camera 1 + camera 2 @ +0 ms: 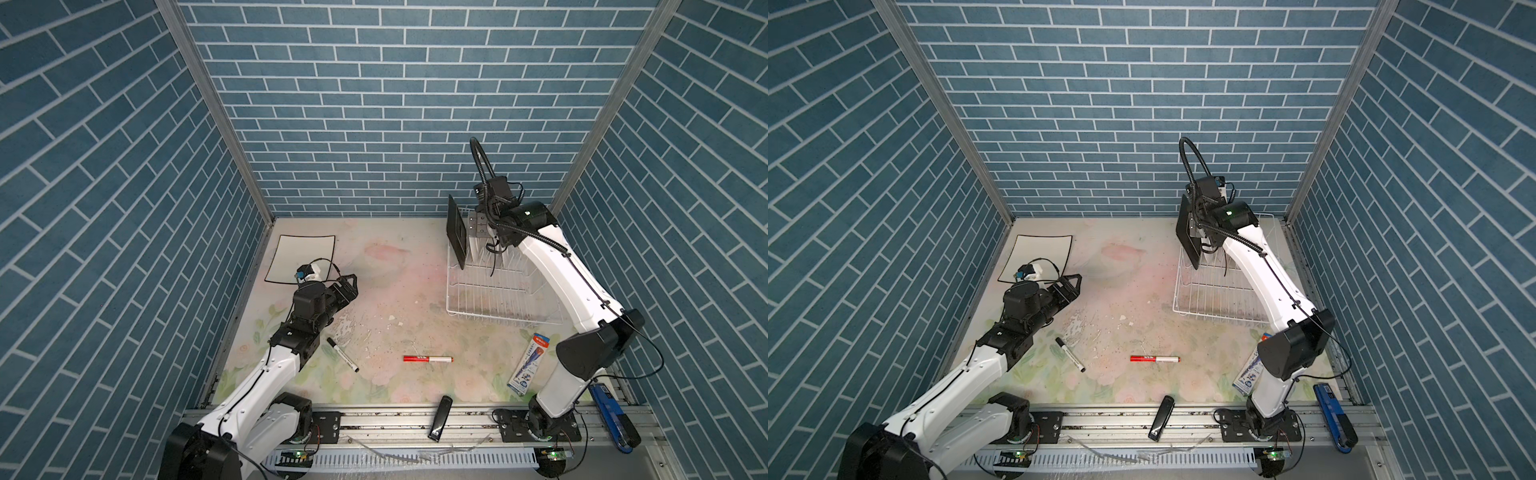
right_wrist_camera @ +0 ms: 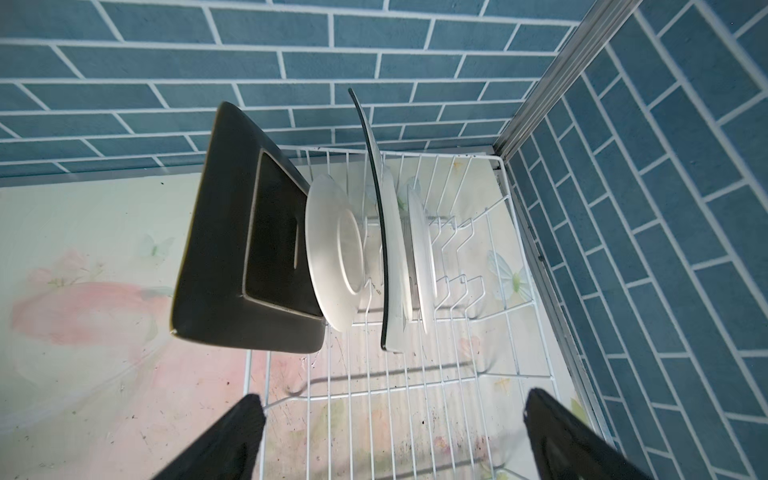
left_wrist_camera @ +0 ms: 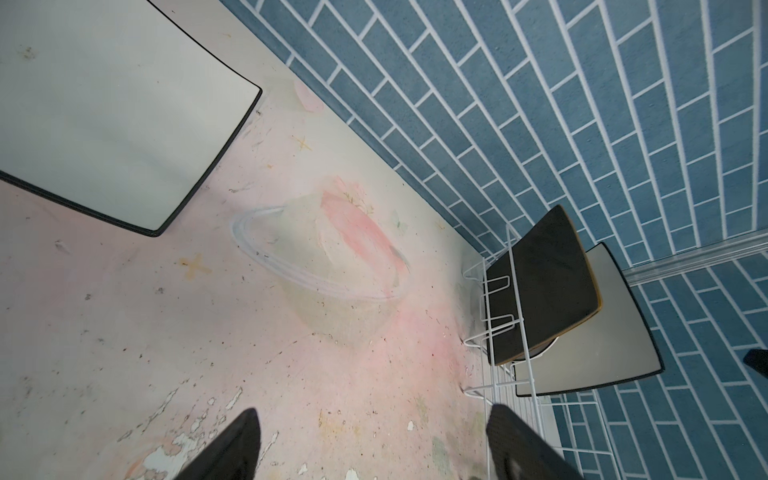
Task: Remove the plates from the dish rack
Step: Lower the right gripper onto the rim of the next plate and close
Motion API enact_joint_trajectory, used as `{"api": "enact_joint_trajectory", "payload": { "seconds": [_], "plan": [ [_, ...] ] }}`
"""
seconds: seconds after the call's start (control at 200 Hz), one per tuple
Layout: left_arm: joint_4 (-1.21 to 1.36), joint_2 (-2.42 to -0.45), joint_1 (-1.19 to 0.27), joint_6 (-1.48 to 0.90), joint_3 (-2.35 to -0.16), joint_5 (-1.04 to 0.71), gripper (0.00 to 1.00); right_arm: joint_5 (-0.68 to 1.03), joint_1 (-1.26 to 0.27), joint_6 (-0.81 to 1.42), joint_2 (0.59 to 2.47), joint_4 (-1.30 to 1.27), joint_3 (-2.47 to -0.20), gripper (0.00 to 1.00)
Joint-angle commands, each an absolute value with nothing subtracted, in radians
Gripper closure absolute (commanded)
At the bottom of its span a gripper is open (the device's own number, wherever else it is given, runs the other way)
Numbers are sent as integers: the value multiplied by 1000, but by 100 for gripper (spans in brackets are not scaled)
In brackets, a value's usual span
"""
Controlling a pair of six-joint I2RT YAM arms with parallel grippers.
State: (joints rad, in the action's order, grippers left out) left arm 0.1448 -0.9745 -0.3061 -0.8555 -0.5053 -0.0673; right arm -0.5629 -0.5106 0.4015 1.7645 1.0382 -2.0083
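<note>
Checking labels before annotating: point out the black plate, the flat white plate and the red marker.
black plate point(image 1: 456, 232), in a top view, on its dark face.
flat white plate point(image 1: 303, 251), in a top view, on its bare centre.
red marker point(image 1: 428, 358), in a top view, mid-barrel.

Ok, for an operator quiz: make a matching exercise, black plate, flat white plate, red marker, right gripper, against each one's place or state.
1 black plate
2 flat white plate
3 red marker
4 right gripper

A open, over the dish rack
B on edge at the dish rack's end
C on the table near the left gripper
D on the table, front middle

Pairs: 1-B, 2-C, 3-D, 4-A
</note>
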Motion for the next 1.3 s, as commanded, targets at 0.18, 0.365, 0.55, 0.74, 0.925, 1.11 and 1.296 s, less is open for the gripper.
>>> {"api": "enact_joint_trajectory", "payload": {
  "seconds": [0.18,0.365,0.55,0.74,0.925,1.11,1.296],
  "plan": [
    [221,-1064,-316,-820,-556,-41,13,-479,-426,330,1944,1106,-2218,5],
    [231,-1099,-317,-815,-572,-52,13,-456,-387,321,2061,1150,-2354,10],
    [236,-1106,-318,-823,-570,-55,13,-422,-360,322,2151,1172,-2459,20],
    [260,-1097,-318,-855,-555,-58,13,-392,-332,330,2214,1181,-2504,32],
    [263,-1106,-317,-862,-565,-62,13,-385,-324,330,2233,1177,-2510,39],
    [289,-1110,-318,-889,-570,-84,13,-383,-311,325,2258,1175,-2531,43],
    [285,-1099,-318,-891,-568,-78,13,-382,-302,315,2279,1181,-2546,48]
  ]
}}
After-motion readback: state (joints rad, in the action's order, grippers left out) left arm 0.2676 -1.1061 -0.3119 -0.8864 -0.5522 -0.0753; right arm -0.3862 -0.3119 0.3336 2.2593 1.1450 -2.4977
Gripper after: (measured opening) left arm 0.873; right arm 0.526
